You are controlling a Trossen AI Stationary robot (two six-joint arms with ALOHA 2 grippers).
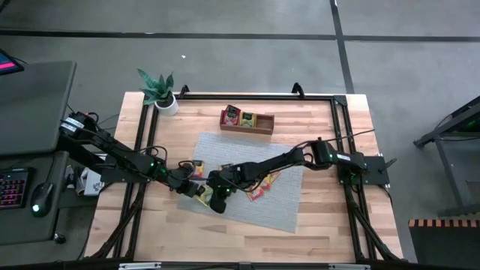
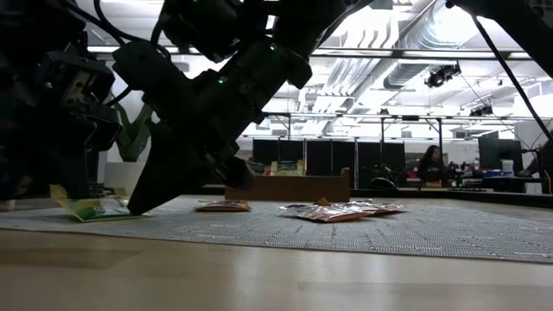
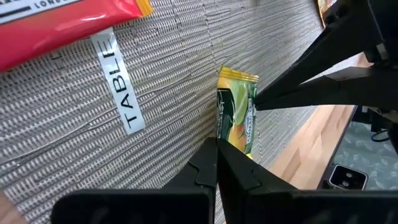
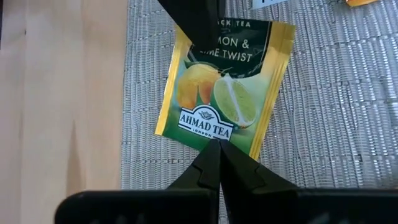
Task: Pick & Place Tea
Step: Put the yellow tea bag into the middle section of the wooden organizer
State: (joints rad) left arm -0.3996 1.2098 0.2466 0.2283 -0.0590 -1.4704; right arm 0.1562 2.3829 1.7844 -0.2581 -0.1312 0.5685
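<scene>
Left claw (image 1: pixel 182 184): you have its fingers pressed together at one edge of the yellow-green tea sachet (image 4: pixel 225 87), which lies flat near the grey mat's (image 1: pixel 279 206) left edge. Right claw (image 1: pixel 217 201): pressed together too, at the sachet's opposite edge.

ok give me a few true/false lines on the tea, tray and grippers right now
1. The lemon sachet lies on the grey mat. True.
2. The wooden tray sits on the mat. False: it stands on the bare table, beyond the mat's far edge.
3. The right gripper is shut at the lemon sachet's edge. True.
4. The left gripper is wide open. False: its fingers are together.
5. The plant stands at the table's near right corner. False: far left corner.
</scene>
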